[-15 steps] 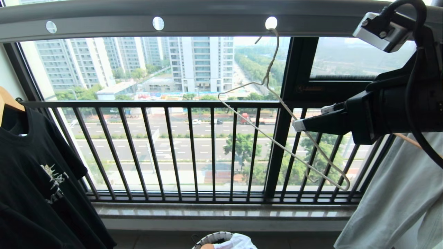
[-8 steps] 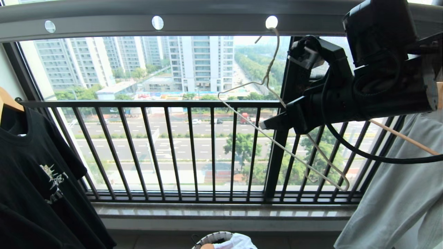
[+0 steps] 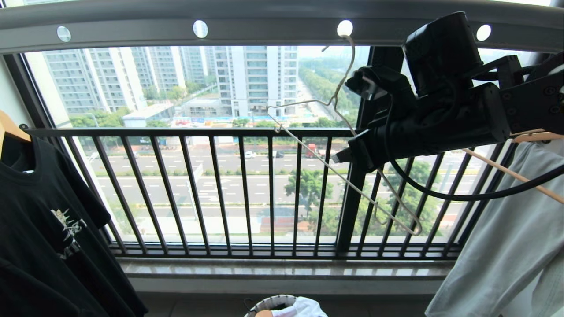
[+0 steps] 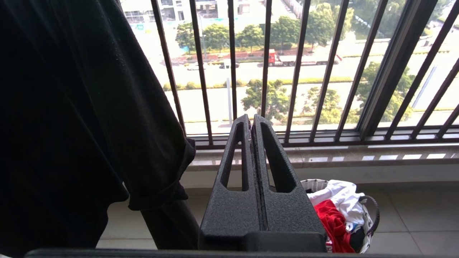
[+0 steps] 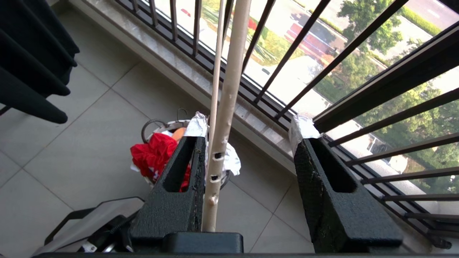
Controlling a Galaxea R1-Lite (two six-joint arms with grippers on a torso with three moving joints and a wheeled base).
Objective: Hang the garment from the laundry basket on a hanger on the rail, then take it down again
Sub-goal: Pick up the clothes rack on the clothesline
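R gripper point(image 5: 247, 143) is up at the hanger point(image 3: 343, 176), which hooks into a hole of the rail point(image 3: 264, 22) at about 1 o'clock in the head view. Fingers part-open with the hanger's wire between them, lying against one finger point(image 5: 179, 179), other finger apart from it; not clamped as far as I can see. L gripper point(image 4: 251, 123) is parked low, fingers pressed together, holding nothing, next to the black T-shirt point(image 3: 44, 220) at 8 o'clock.

The garment point(image 4: 333, 225) is a red bundle in the laundry basket point(image 4: 373, 215) on the floor, basket at 6 o'clock in the head view, white cloth on top of it.

Step, my guess: getting hold of the hanger, shirt not yet touched. Next move prob. needs fingers closing squarely on the wire, then lifting the hook up and out of the hole w/o twisting it; thin wire could slip or swing.

Writing: black T-shirt has a pale print, too small to read. No brand legible anywhere else.
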